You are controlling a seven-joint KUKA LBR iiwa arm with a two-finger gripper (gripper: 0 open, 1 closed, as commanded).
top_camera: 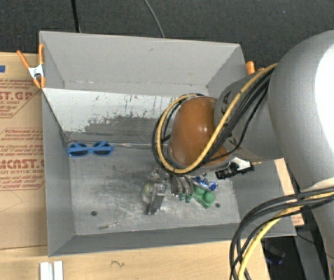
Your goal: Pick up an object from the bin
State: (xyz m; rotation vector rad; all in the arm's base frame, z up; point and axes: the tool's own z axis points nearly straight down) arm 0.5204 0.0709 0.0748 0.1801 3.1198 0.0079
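While the single arm (298, 115) reaches in from the right, its one gripper (153, 198) stands low over the floor of the grey metal bin (138, 57), a little right of the floor's middle and toward the near wall. Whether the gripper is released or clenched cannot be told, since its tip merges with the grey floor beneath it. One rounded orange-brown cover (191, 130) sits on the wrist above it, ringed by yellow and black cables (162, 127).

Loose things on the bin floor, five counted:

(a) One green plastic piece (204, 198), just to the right of the gripper and level with its tip. With (b), it is the thing nearest to the gripper.

(b) One small blue piece (202, 183), directly behind the green one. Whether the two touch cannot be told. Both lie in the right half of the floor, partly under the wrist.

(c) One blue two-lobed object (90, 149), shaped like two joined ovals, at the foot of the sloping far wall on the left, well apart from the gripper.

(d) One thin pale metal pin (108, 226), lying flat close to the near wall, left of the gripper.

(e) One dark speck (93, 213), near the pin and slightly behind it, too small to identify.
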